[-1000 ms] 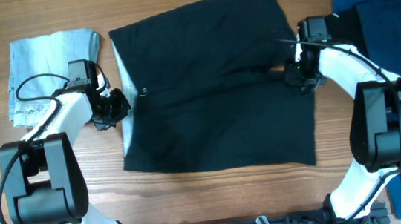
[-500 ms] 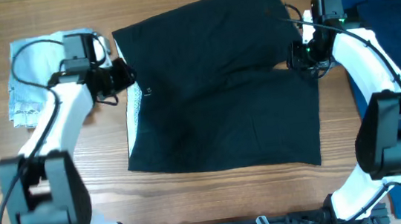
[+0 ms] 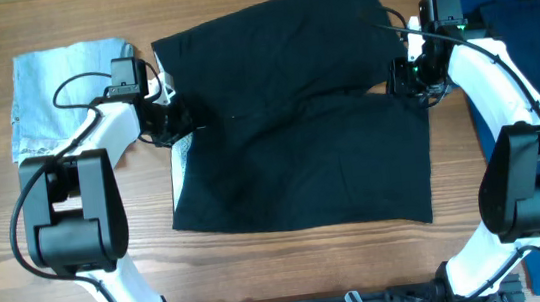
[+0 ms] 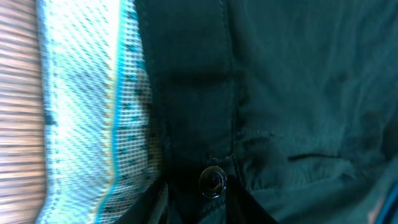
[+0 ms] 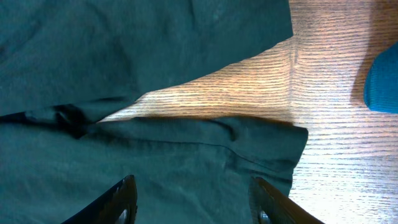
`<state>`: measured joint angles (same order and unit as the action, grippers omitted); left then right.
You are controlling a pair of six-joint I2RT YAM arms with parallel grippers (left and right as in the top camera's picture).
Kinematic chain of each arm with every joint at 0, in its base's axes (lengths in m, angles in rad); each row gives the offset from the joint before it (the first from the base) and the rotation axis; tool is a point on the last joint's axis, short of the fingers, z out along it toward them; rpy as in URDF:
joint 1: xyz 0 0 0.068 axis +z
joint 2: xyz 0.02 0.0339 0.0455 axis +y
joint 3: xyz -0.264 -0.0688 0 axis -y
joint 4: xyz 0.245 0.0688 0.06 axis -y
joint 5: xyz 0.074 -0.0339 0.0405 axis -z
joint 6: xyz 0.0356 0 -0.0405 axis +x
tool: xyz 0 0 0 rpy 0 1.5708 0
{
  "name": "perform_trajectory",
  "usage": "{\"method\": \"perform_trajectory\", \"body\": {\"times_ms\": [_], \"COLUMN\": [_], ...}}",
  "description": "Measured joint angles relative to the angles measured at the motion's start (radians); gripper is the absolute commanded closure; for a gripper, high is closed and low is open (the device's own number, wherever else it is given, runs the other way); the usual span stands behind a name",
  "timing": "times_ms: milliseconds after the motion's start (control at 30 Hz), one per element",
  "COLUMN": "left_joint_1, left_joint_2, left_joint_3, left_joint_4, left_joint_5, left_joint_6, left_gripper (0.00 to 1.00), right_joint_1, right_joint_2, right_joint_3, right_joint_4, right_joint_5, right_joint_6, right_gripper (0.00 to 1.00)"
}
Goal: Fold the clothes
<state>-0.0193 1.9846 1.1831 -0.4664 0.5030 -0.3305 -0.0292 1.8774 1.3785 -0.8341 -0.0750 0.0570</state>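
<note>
The black shorts lie spread flat on the wooden table, waist to the left and two legs to the right. My left gripper sits at the waistband edge. In the left wrist view its dark fingers stand apart, open, over the waistband, with a metal button between them and white mesh lining to the left. My right gripper hovers where the two leg hems split. In the right wrist view the right gripper is about half open above the nearer leg, gripping nothing.
A folded pale-blue garment lies at the left, close behind my left arm. A pile of blue clothes fills the right edge, and its corner shows in the right wrist view. Bare wood shows between the legs.
Both grippers have opened. My left gripper swung from beside the shorts' left edge onto the waistband. My right gripper shifted slightly up, and the shorts slid a little right.
</note>
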Motion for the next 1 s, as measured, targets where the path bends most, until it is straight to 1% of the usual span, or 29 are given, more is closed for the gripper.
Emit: {"method": "perform_trajectory", "body": {"times_ms": [33,100,167,333,567,733,800,900,933,1000], "left_joint_1": [0.0,0.0,0.0,0.011,0.05,0.053,0.062,0.072,0.074,0.075], "left_joint_2": [0.003,0.008,0.008,-0.004,-0.087,-0.088,-0.088,-0.088,-0.088,-0.088], "left_joint_3": [0.0,0.0,0.0,0.0,-0.001,-0.001,-0.001,-0.001,-0.001,-0.001], "left_joint_4": [0.0,0.0,0.0,-0.005,-0.051,-0.117,-0.13,-0.125,-0.118,-0.118], "left_joint_5": [0.019,0.056,0.073,0.095,0.088,-0.012,-0.066,-0.098,-0.121,-0.147], "left_joint_6": [0.0,0.0,0.006,0.004,0.008,0.038,0.041,0.042,0.042,0.042], "left_gripper": [0.75,0.9,0.96,0.96,0.96,0.96,0.96,0.96,0.96,0.96], "right_joint_1": [0.0,0.0,0.0,0.0,0.0,0.0,0.0,0.0,0.0,0.0], "right_joint_2": [0.0,0.0,0.0,0.0,0.0,0.0,0.0,0.0,0.0,0.0], "right_joint_3": [0.0,0.0,0.0,0.0,0.0,0.0,0.0,0.0,0.0,0.0], "right_joint_4": [0.0,0.0,-0.001,-0.002,-0.005,-0.012,-0.012,-0.012,-0.011,-0.002], "right_joint_5": [0.0,0.0,0.0,0.0,0.0,0.0,0.0,0.001,0.001,0.001], "right_joint_6": [0.0,0.0,0.0,0.0,0.0,0.0,0.0,0.0,0.0,0.0], "right_gripper": [0.42,0.42,0.42,0.42,0.42,0.41,0.42,0.41,0.43,0.53]}}
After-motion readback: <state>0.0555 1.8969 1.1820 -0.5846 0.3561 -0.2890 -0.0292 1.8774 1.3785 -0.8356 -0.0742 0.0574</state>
